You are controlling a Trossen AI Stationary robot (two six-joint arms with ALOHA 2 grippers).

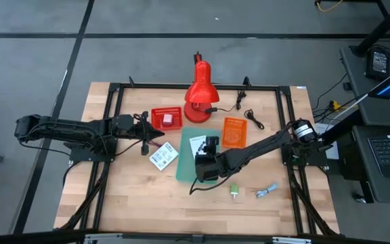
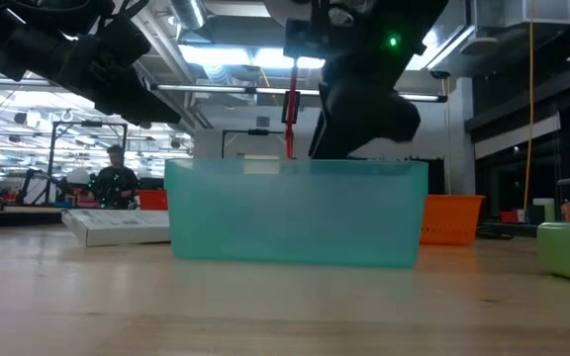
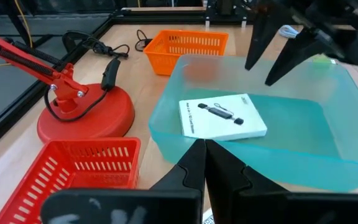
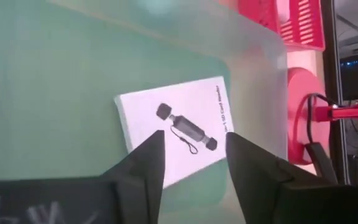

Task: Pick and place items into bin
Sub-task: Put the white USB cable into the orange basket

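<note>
A wooden table (image 1: 134, 196) seen from above, with two dark robot arms reaching in from either side. In the middle sits a translucent teal bin (image 1: 185, 159), and inside it lies a white card (image 4: 176, 130) printed with a small black gadget, flat on the bin floor near the end closest to the red lamp (image 1: 198, 91). The right gripper (image 4: 191, 155) hangs over the bin directly above this card; its two dark fingers are spread apart with nothing between them, and the card shows through the gap. The left gripper (image 3: 205, 163) sits at the table's left side, just outside the bin wall and pointing toward it; its fingers are pressed together to a point and hold nothing. Just beside the left gripper, on the bare wood to the bin's left, lies a second white card (image 1: 162, 158). Behind it is a red basket (image 1: 166, 117) with a pink cube (image 1: 168, 119) inside. An orange basket (image 1: 235, 132) stands to the right of the bin, and a black cable (image 1: 252, 119) curls on the table near it. Toward the front right, apart from the bin, lie a green block (image 1: 235, 191) and a bundled blue-white cable (image 1: 268, 192). In the low view, a person (image 2: 115, 178) stands far back in the room.
</note>
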